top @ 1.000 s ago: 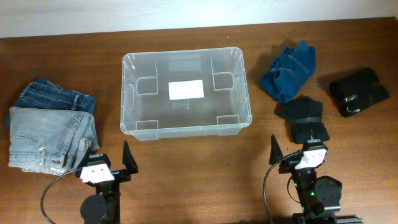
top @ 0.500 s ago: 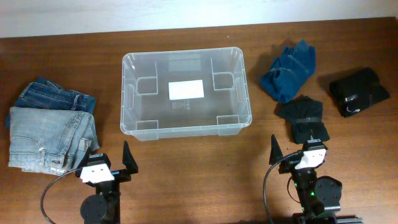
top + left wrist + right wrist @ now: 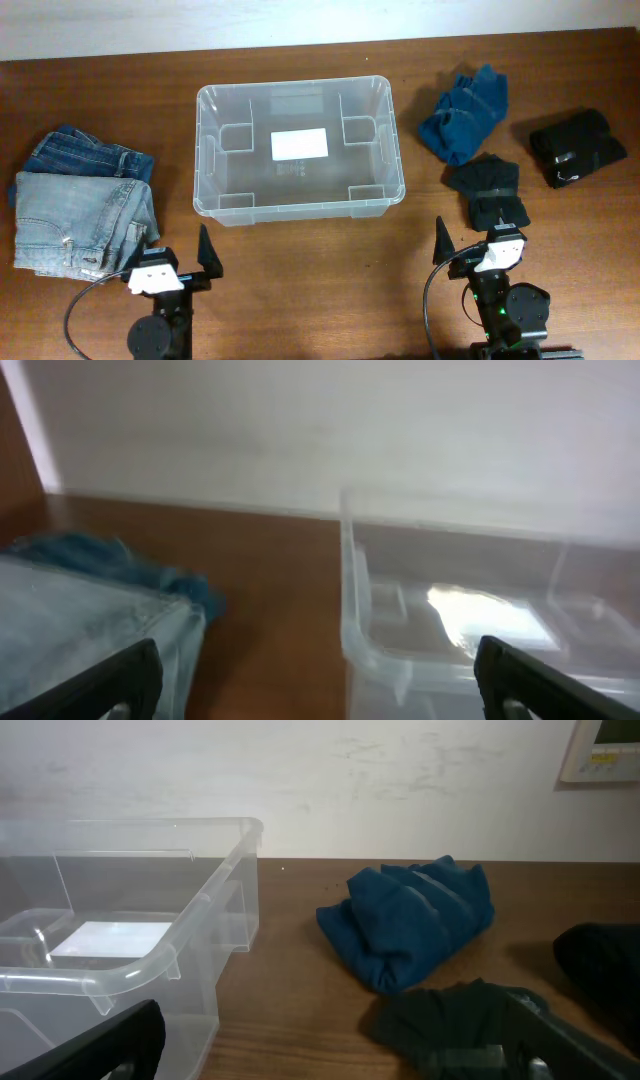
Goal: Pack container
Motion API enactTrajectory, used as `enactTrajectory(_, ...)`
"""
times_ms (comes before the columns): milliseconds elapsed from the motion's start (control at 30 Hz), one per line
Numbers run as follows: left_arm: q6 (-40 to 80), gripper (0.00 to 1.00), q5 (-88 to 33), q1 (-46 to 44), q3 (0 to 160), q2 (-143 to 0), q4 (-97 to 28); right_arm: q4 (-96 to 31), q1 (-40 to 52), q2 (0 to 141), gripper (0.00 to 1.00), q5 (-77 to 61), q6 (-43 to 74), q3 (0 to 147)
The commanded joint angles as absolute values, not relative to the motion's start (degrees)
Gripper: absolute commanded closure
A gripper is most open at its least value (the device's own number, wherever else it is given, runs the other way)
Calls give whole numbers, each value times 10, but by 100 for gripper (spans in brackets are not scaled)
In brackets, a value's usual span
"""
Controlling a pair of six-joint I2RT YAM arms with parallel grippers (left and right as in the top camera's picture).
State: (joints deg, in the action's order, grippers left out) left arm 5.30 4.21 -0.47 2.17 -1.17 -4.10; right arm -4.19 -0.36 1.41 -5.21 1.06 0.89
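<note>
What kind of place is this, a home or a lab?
Probably an indoor robot lab or test room, not a home: a bare wooden table against a plain white wall, a clear container and folded jeans staged for packing, and a small wall panel.

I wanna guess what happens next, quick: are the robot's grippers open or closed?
Left gripper: open, holding nothing.
Right gripper: open, holding nothing.
</note>
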Motion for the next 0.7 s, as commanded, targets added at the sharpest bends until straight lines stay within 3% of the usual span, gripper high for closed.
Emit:
enactTrajectory(0,42,1,41,-6,126,-52,-89,-40,-8,15,1,-47,8,3)
enactTrajectory(233,42,1,57,-6,427,-317,-227,-40,-8,15,2,-47,8,3)
enactTrajectory(300,42,1,-2,-6,523,-404,-305,-40,-8,15,1,-47,8,3)
enactTrajectory(400,42,1,-118,-6,568,-464,-325,-40,-8,15,2,-47,8,3)
enactTrajectory(533,42,1,-136,-1,567,-517,-324,-40,-8,15,2,-47,8,3)
enactTrajectory(667,240,1,-20,72,568,-556,-359,-40,-8,15,2,-47,8,3)
